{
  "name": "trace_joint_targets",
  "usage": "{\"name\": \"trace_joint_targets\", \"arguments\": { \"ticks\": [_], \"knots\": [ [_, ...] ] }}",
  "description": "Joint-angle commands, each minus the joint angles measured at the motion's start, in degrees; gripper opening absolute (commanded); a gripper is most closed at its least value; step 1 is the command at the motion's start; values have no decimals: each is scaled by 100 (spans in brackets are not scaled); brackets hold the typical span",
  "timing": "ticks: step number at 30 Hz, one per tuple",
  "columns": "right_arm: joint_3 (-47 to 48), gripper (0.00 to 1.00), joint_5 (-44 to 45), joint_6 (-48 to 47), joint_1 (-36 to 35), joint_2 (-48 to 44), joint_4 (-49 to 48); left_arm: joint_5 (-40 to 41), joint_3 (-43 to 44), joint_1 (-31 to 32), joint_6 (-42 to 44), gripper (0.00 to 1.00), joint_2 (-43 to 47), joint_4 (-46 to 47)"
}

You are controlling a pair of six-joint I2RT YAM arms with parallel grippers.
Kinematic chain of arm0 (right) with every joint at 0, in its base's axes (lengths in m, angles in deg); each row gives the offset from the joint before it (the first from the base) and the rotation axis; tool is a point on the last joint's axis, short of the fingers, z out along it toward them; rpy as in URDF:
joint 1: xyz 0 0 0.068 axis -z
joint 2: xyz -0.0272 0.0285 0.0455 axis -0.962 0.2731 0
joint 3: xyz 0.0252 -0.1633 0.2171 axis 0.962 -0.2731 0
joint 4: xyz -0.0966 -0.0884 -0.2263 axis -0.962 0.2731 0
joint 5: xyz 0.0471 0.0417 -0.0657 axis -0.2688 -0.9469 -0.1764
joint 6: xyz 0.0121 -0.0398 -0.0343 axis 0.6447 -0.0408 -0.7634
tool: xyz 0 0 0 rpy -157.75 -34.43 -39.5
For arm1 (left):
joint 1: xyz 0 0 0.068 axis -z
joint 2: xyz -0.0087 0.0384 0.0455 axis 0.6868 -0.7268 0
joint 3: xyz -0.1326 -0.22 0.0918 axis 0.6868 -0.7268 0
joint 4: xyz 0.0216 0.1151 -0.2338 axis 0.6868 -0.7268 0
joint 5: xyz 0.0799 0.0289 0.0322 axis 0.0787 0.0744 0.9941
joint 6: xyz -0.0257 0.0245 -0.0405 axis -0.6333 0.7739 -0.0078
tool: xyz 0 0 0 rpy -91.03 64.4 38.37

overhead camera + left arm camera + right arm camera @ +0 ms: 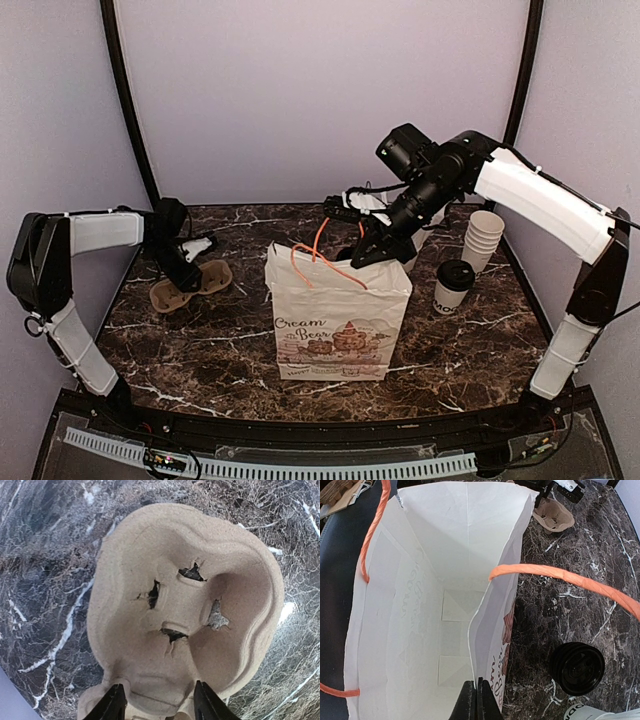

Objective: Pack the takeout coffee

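Top external: coffee [455, 285], "Cream Bear" bag [338, 325]

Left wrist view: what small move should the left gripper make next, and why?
Probably close firmly on the cup carrier. The left gripper has a finger on each side of its near end, but whether they grip it is unclear. The right gripper pinches the paper bag by its rim, holding it open.
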Motion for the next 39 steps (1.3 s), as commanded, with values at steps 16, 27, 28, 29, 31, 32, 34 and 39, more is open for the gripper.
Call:
{"name": "trace_joint_targets", "arguments": {
  "ticks": [16, 27, 28, 29, 31, 32, 34, 39],
  "knots": [
    [28, 0, 34, -32, -74, 150, 258, -777, 493, 6, -695, 31, 164, -137],
    [78, 0, 203, 33, -91, 37, 232, -1188, 715, 497, -1318, 31, 1282, 129],
    [73, 0, 207, 44, -92, 2, 214, -1253, 705, 589, -1308, 31, 1528, 197],
    [60, 0, 201, 59, -91, -26, 208, -1357, 696, 825, -1288, 31, 1655, 378],
    [59, 0, 141, 81, -91, -42, 210, -1559, 673, 1154, -1347, 31, 2017, 688],
    [62, 0, 109, 90, -92, -35, 216, -1654, 708, 1303, -1398, 31, 2217, 850],
    [83, 0, 61, 106, -92, -22, 230, -1984, 803, 1443, -1602, 31, 2471, 1094],
    [126, 11, 107, 154, -92, -144, 158, -2881, 804, 1627, -2374, 30, 3096, 2049]
  ]
}}
